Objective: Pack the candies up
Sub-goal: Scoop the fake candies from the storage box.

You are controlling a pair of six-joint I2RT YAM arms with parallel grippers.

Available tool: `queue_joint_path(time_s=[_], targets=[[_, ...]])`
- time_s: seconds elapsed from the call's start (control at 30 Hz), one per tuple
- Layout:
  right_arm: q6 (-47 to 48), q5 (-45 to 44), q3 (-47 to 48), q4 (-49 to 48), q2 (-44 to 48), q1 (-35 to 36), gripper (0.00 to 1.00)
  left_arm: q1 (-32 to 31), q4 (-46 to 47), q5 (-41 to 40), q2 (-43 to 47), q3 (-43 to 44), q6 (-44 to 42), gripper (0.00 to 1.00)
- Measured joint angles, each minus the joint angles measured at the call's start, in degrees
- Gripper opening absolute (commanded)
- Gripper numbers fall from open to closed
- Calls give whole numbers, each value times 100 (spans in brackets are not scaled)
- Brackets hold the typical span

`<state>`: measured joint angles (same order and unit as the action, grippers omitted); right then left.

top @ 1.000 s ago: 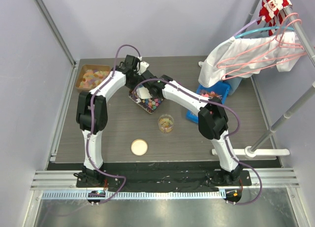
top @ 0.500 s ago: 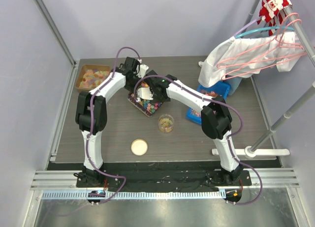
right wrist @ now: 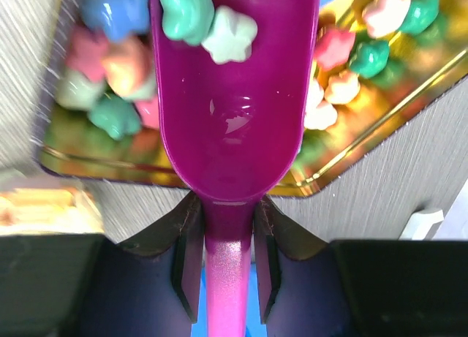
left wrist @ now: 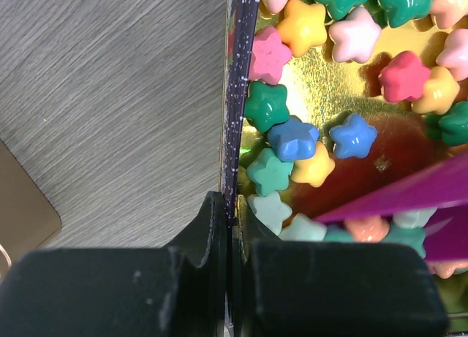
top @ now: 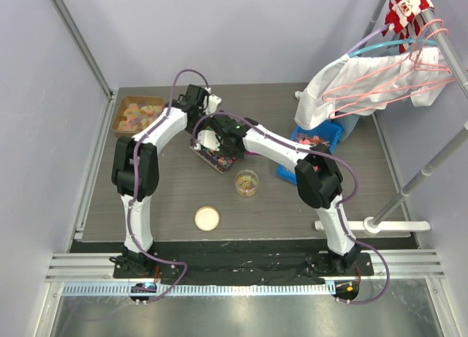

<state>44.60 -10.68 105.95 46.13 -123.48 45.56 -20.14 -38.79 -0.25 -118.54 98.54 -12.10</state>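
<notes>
The left fingers [left wrist: 227, 213] are clenched on the thin dark rim of a gold tray [left wrist: 235, 96], one finger outside it and one inside. Just beyond their tips, on the inner side, lie the candies [left wrist: 292, 138]: star shapes in blue, green, pink, yellow and orange. The tray's far end is cut off.

The right fingers [right wrist: 227, 227] grasp the handle of a purple scoop [right wrist: 232, 118]. Its bowl reaches ahead of them over the tray, with a green and a pale candy at its far end, and its tip is cut off. Candies to the left of these fingers are blurred.

From above, both sets of fingers crowd over the tray and hide the scoop's bowl. Nearer the arm bases, a jar [top: 246, 182] and a round lid [top: 207, 218] stand on the bench [top: 168, 198].
</notes>
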Motion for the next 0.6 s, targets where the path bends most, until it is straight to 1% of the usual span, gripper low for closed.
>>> queue_joint_path(time_s=[0.2, 0.37, 0.6], targets=[[-404, -55, 2, -225, -9, 203, 1, -9, -7, -125, 2, -9, 92, 0], [-876, -33, 4, -426, -46, 227, 1, -11, -2, -138, 2, -48, 149, 0], [-1285, 118, -350, -938, 20, 212, 1, -11, 4, -107, 9, -105, 168, 0]])
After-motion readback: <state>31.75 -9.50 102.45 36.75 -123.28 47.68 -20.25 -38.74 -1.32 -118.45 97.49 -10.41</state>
